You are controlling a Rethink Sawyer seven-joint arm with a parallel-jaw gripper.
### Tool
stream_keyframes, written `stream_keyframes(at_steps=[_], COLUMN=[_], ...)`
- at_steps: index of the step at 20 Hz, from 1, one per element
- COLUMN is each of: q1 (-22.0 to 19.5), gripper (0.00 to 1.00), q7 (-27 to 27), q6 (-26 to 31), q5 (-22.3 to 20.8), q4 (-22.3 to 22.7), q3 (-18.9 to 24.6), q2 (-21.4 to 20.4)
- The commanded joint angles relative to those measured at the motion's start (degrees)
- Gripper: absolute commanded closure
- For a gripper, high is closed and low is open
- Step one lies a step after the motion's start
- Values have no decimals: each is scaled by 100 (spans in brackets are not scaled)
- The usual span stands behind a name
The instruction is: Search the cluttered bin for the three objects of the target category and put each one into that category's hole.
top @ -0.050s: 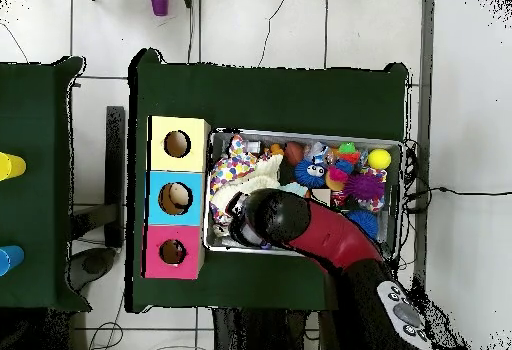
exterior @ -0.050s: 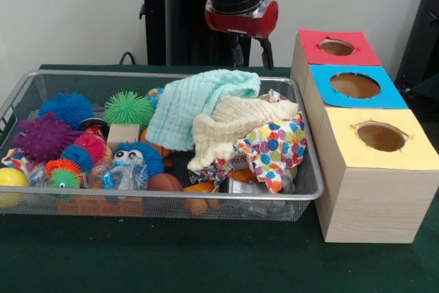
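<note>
A wire mesh bin (exterior @ -0.050s: 164, 197) holds a heap of things. A mint cloth (exterior @ -0.050s: 199, 104), a cream cloth (exterior @ -0.050s: 236, 125) and a polka-dot cloth (exterior @ -0.050s: 274, 145) lie over its right half. Spiky balls fill the left half: blue (exterior @ -0.050s: 66, 109), green (exterior @ -0.050s: 128, 109) and purple (exterior @ -0.050s: 42, 136). With them are a yellow ball (exterior @ -0.050s: 10, 178) and a wooden block (exterior @ -0.050s: 123, 134). My gripper (exterior @ -0.050s: 250, 51) hangs open and empty above the bin's far rim, just over the mint cloth. In the overhead view the arm (top @ -0.050s: 300, 228) hides the gripper and part of the bin (top @ -0.050s: 300, 134).
To the right of the bin stands a wooden box with three round holes, in red (exterior @ -0.050s: 336, 47), blue (exterior @ -0.050s: 354, 85) and yellow (exterior @ -0.050s: 381, 136) tops; from overhead the box (top @ -0.050s: 177, 198) sits left of the bin. Coloured cups (top @ -0.050s: 8, 166) stand on a neighbouring table.
</note>
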Motion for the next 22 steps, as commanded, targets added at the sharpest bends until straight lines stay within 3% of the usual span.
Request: stream_keyframes(at_steps=[1,5,12,19,22], q1=[-47,-6,-71,-321,-326], gripper=[0,0,0,0,0], q7=[191,170,72,-18,-2], q6=[746,894,554,208,420], q5=[-733,-1083,-1633,-1870,-1916], q4=[-530,-842,-1261,-1748,-2049], q3=[-497,-741,-911,-828,-868], q2=[165,293,583,1101,1286])
